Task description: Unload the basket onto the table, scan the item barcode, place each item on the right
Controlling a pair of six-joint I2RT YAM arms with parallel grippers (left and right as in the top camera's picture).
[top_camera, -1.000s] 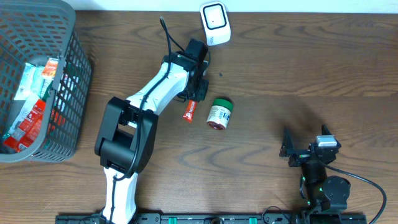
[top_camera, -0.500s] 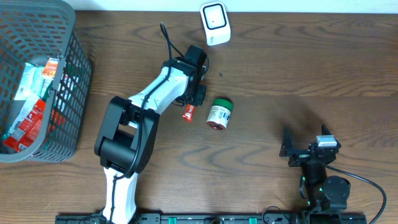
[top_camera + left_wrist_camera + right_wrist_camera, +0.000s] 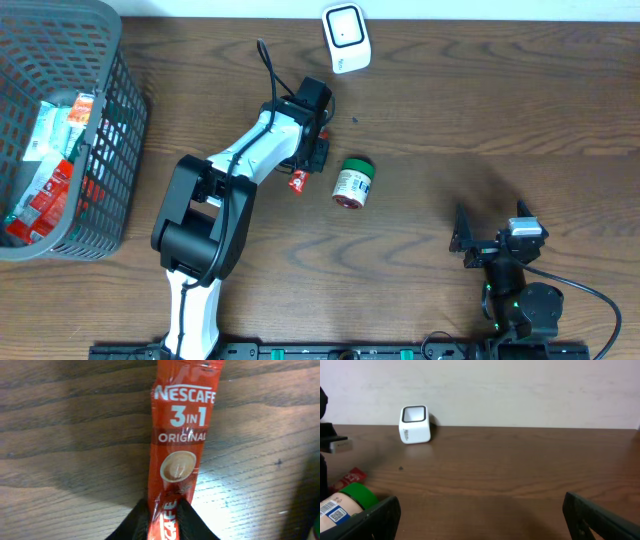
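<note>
Left wrist view: your left gripper (image 3: pixel 165 519) is clenched on one end of the red Nescafe sachet (image 3: pixel 179 445), held low over the wood table (image 3: pixel 60 435). Overhead: the sachet sits mid-table, just left of the green-capped bottle (image 3: pixel 352 182). The scanner (image 3: pixel 345 38) stands apart at the far edge. Right gripper (image 3: pixel 480 510) is at near right, jaws wide, empty. Grasp looks made; lift, carry and presenting the barcode are all left. No barcode visible on the sachet.
</note>
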